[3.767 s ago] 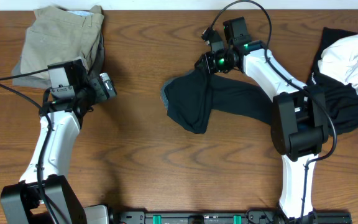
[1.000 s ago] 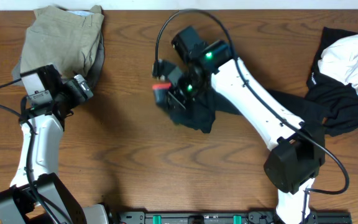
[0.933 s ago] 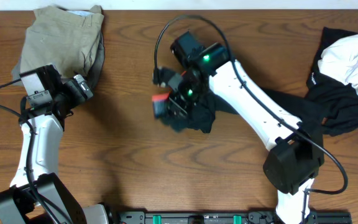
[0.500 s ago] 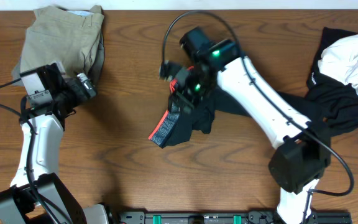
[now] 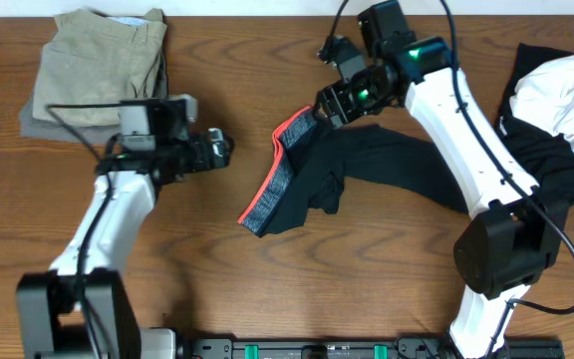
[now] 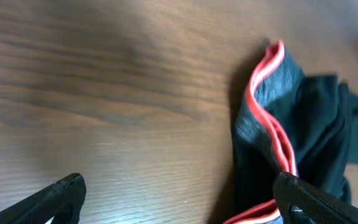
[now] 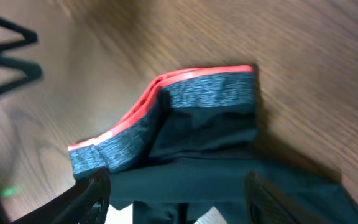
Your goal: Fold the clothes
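- The table [image 5: 217, 269] is brown wood. The black trousers [image 5: 362, 165] lie a little right of its middle, bunched and partly doubled over.
- Their red-orange waistband [image 5: 267, 189] faces the table's left edge, running slantwise from the far side towards the near side. The left wrist view shows it [image 6: 272, 118] edging a grey inner band.
- The trouser legs trail towards the right edge and pass under the right arm's white link [image 5: 466, 120]. That link hides where they end.
- The right gripper [image 5: 329, 100] hangs over the far end of the waistband. In its own view its fingers [image 7: 92, 193] stand spread, with the trousers lying below and between them, not pinched.
- The left gripper [image 5: 222, 150] sits left of the trousers, apart from them, pointing at the waistband. Its fingers [image 6: 61, 193] are spread wide over bare wood.
- A khaki garment [image 5: 103, 60] lies folded in the far left corner on a grey garment [image 5: 38, 118]. The left arm's black cable [image 5: 78, 130] crosses their near edge.
- A white garment [image 5: 566, 90] sits crumpled on a black garment [image 5: 556, 160] by the right edge.
- The right arm's dark base joint [image 5: 501, 259] stands just beside that black heap, covering its near side.
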{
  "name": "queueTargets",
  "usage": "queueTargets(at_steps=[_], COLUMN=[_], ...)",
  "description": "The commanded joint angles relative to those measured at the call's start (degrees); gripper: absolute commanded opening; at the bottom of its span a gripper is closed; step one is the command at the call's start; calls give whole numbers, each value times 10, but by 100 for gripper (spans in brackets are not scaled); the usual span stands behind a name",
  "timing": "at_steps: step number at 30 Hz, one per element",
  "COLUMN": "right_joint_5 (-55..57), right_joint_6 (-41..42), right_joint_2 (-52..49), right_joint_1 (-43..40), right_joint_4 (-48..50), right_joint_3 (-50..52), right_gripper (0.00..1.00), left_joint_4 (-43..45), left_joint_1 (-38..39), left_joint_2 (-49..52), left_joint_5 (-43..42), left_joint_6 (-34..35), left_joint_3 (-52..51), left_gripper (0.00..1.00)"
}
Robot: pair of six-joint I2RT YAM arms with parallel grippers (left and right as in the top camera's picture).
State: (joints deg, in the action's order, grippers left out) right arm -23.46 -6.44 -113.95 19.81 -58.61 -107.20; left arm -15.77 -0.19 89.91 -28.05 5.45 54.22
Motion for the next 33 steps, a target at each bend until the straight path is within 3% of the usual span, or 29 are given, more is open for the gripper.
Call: queueTargets(at_steps=[1,5,14,22,33], right_joint_5=[4,6,8,10,10], right_joint_6=[10,11,10,10,-1], right_joint_2=[13,13,13,13,13], right_joint_1=[-11,-22,-39,-44,-44], right_joint_4=[10,21,21,21,9], right_joint_3=[-11,-10,-9,-9,-8], right_gripper=[67,67,69,69,69], left_joint_4=[30,26,-197,-245,-247], left_joint_1=[24,45,98,133,171], left_joint_2=[42,106,212,219,258], left_joint_5=[4,5,6,6,32], left_joint_6=[-24,-27,-131,-164,-170], left_joint_3=[12,63,250,255,255], left_gripper=[98,98,98,98,98])
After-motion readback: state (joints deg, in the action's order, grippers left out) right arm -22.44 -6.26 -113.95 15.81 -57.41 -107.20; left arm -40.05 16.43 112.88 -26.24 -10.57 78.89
